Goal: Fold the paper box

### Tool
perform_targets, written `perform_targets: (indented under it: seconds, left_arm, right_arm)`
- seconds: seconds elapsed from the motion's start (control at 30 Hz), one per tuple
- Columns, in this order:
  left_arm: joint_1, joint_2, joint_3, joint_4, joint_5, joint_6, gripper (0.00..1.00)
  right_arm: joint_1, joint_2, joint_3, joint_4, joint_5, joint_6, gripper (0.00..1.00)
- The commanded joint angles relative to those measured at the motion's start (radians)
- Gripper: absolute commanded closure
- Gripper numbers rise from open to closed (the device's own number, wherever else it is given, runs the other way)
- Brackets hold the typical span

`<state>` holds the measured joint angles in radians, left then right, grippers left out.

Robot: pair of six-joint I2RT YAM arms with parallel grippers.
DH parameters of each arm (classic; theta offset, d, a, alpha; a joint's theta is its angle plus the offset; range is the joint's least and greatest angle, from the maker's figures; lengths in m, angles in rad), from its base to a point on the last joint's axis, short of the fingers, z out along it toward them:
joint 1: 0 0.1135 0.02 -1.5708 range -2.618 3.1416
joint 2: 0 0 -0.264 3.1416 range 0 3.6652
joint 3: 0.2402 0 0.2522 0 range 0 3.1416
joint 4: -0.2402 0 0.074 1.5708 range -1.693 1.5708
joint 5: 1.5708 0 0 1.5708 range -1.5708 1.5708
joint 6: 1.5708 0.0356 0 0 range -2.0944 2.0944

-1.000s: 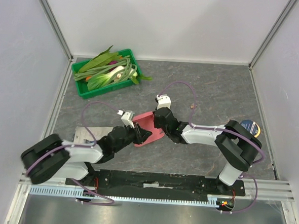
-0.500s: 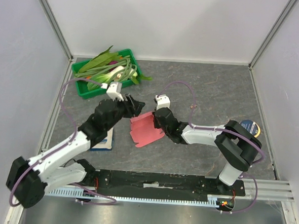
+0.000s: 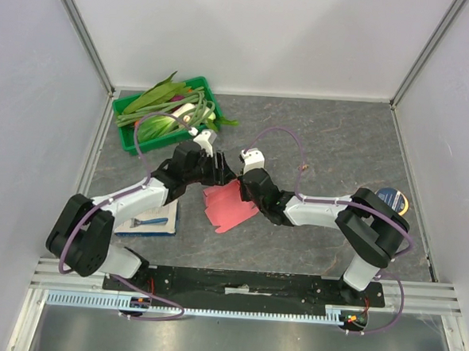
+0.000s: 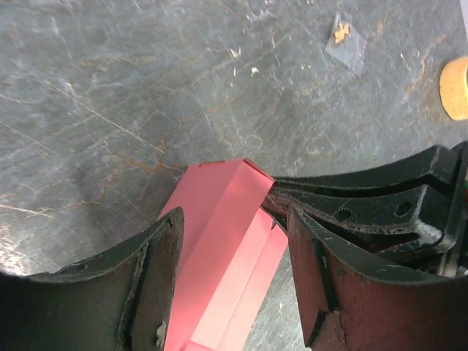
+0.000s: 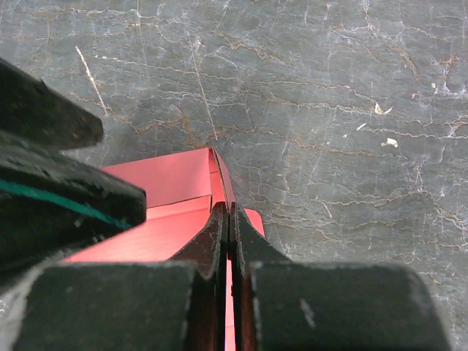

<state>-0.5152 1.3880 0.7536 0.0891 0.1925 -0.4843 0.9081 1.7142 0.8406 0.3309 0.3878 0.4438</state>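
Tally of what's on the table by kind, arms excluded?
paper box: 1
green tray, filled with vegetables: 1
booklet: 1
round roll, likely tape: 1
small scrap: 1
blue-handled tool: 1
Total: 6

The left arm [image 3: 137, 200] and right arm [image 3: 316, 211] are showing white shells between bulky black joints, each trailing 1 looping purple cable [image 3: 281, 131]. The left gripper [image 4: 234, 219] is wearing 2 curved black fingers [image 4: 157, 285] with scuffed, chipped edges and pale scratches.
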Motion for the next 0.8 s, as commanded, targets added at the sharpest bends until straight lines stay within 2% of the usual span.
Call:
perform_targets:
  seconds: [0.0, 0.3, 0.4, 0.53, 0.6, 0.77]
  left_arm:
    - [0.007, 0.025, -0.042, 0.121, 0.098, 0.033, 0.37]
    - [0.012, 0.074, -0.089, 0.169, 0.065, 0.026, 0.45]
    - [0.012, 0.091, -0.088, 0.158, 0.061, 0.023, 0.53]
    - [0.012, 0.086, -0.117, 0.17, 0.041, 0.012, 0.6]
    - [0.012, 0.082, -0.128, 0.175, 0.039, 0.013, 0.6]
    - [0.012, 0.072, -0.141, 0.188, 0.048, 0.013, 0.61]
  right_arm:
    - [0.006, 0.025, -0.008, -0.001, -0.027, -0.011, 1.0]
    - [0.006, 0.01, -0.017, 0.003, -0.038, -0.024, 1.0]
    - [0.006, 0.01, -0.011, -0.009, -0.047, -0.025, 1.0]
    - [0.008, 0.005, 0.006, -0.042, -0.056, -0.036, 0.93]
    - [0.005, -0.004, 0.006, -0.05, -0.059, -0.043, 0.88]
    - [-0.009, -0.031, 0.006, -0.053, -0.133, -0.089, 0.82]
